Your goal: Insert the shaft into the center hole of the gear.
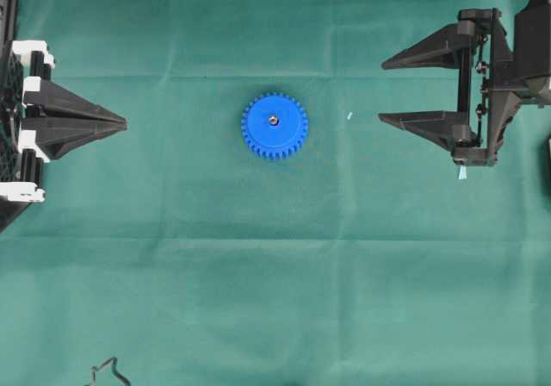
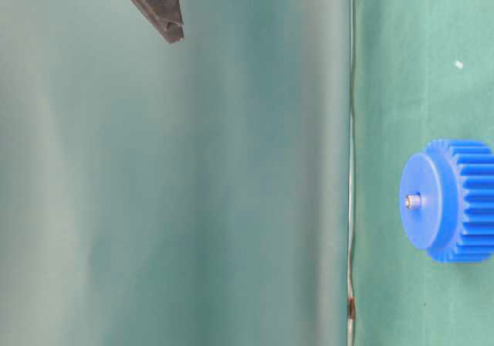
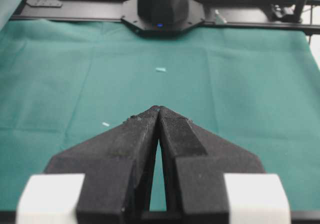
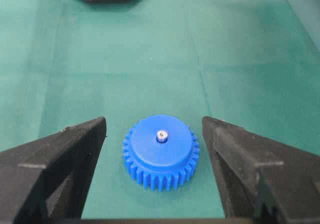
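Note:
The blue gear [image 1: 275, 126] lies flat on the green cloth at mid-table. The silvery shaft [image 1: 273, 121] stands upright in its center hole, its tip poking just above the hub [image 4: 161, 134], so the hole itself is covered. From table level the shaft [image 2: 414, 201] sticks out of the gear [image 2: 451, 203] face. My right gripper [image 1: 382, 91] is open, well to the right of the gear; in its wrist view the gear [image 4: 161, 151] sits ahead between the spread fingers [image 4: 154, 121], untouched. My left gripper [image 1: 125, 125] is shut and empty at the far left, its tips together [image 3: 159, 108].
A pale light-blue scrap [image 1: 349, 115] lies on the cloth between the gear and the right gripper. Another scrap [image 3: 160, 69] lies ahead of the left gripper. The opposite arm's base [image 3: 162, 6] stands at the cloth's far edge. A dark wire loop [image 1: 110, 373] sits at the bottom left.

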